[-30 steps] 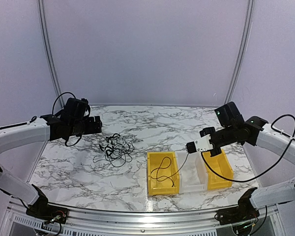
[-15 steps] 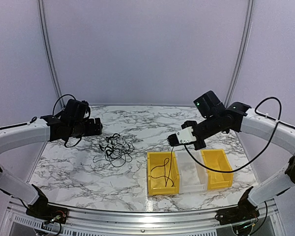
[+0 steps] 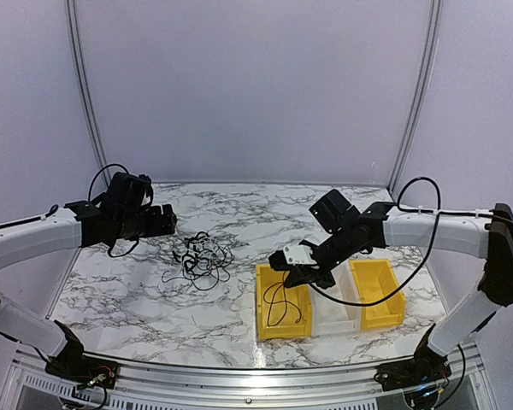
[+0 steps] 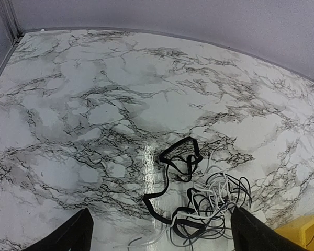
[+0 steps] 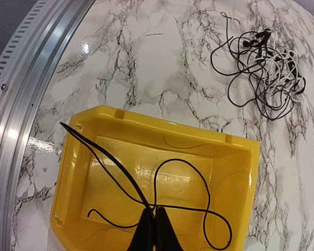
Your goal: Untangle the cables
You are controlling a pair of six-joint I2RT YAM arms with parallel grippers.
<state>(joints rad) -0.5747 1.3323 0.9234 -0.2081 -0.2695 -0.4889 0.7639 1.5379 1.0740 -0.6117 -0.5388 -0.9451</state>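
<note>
1. While the right gripper [image 3: 278, 263] hung over the left bin [image 3: 262, 299], its jaws were pinched together on a black cable [image 5: 110, 167].
2. From the pinch, one strand ran toward 10 o'clock in the right wrist view and reached the bin's rim at that corner. The rest lay in loose loops on the bin floor, the biggest loop at 3 o'clock of the pinch.
3. That cable was well apart from the tangle [image 3: 201, 256].
4. Made of thin black and white cords knotted together, the tangle lay on the table [image 3: 265, 209] at 10 o'clock of the left bin in the top view. It was near the bin but not touching it. Number of cords in it: could not tell.
5. In the right wrist view the tangle showed at 1 o'clock of the bin.
6. At 10 o'clock of the tangle in the top view sat the left gripper [image 3: 168, 220], clear of the cords. Its jaws stood wide apart with nothing between them.
7. In the left wrist view its fingers [image 4: 70, 235] showed at the two bottom corners, and the tangle lay on the marble at 5 o'clock of centre.
8. A white bin [image 3: 333, 318] sat at 3 o'clock of the left bin, touching it. A right bin [image 3: 381, 299], yellow like the left one, sat at 3 o'clock of the white one.
</note>
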